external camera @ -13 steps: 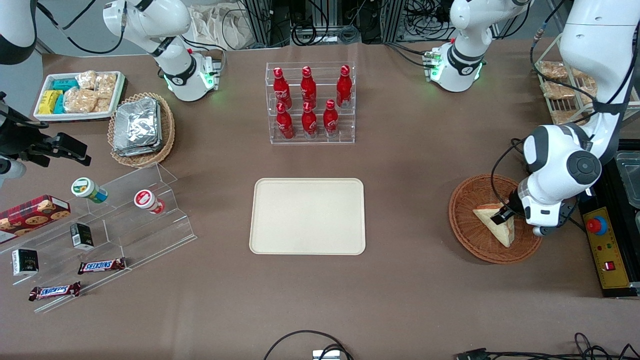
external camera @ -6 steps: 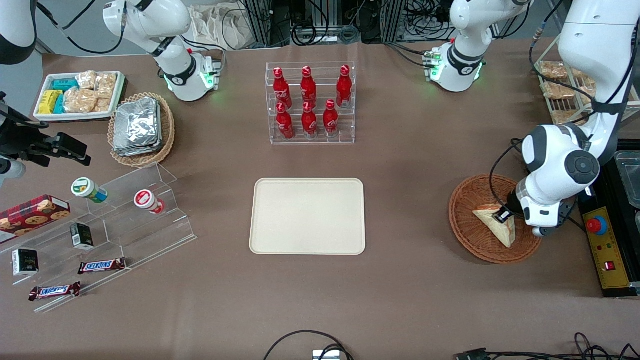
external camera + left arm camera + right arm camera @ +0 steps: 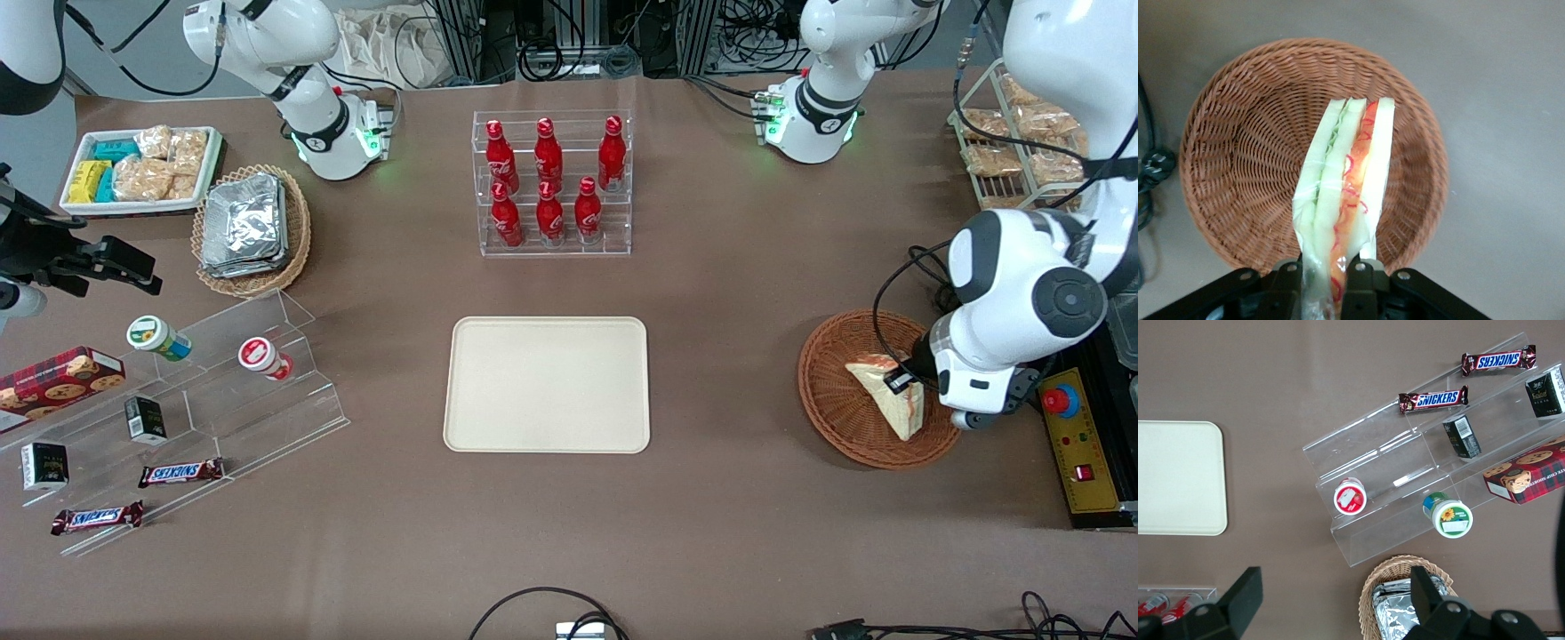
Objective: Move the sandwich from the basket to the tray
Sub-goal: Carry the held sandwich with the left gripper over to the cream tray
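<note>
The sandwich (image 3: pixel 882 396) is a wrapped wedge of pale bread with red and green filling (image 3: pixel 1350 180). My left gripper (image 3: pixel 902 380) (image 3: pixel 1328 277) is shut on its wide end and holds it over the round reddish-brown wicker basket (image 3: pixel 831 418) (image 3: pixel 1238 173), at the working arm's end of the table. In the wrist view the sandwich hangs above the basket floor, its tip pointing away from the fingers (image 3: pixel 1361 280). The cream rectangular tray (image 3: pixel 547 384) lies flat at the table's middle, with nothing on it; its edge shows in the right wrist view (image 3: pixel 1178 477).
A clear rack of red bottles (image 3: pixel 551 182) stands farther from the front camera than the tray. A yellow control box with a red button (image 3: pixel 1071 431) sits beside the basket at the table's edge. A wire rack of bagged snacks (image 3: pixel 1005 147) stands near the working arm's base.
My gripper has closed on the sandwich and lifted it slightly; the wrist has risen and shifted a little toward the table's edge. The basket has not moved.
</note>
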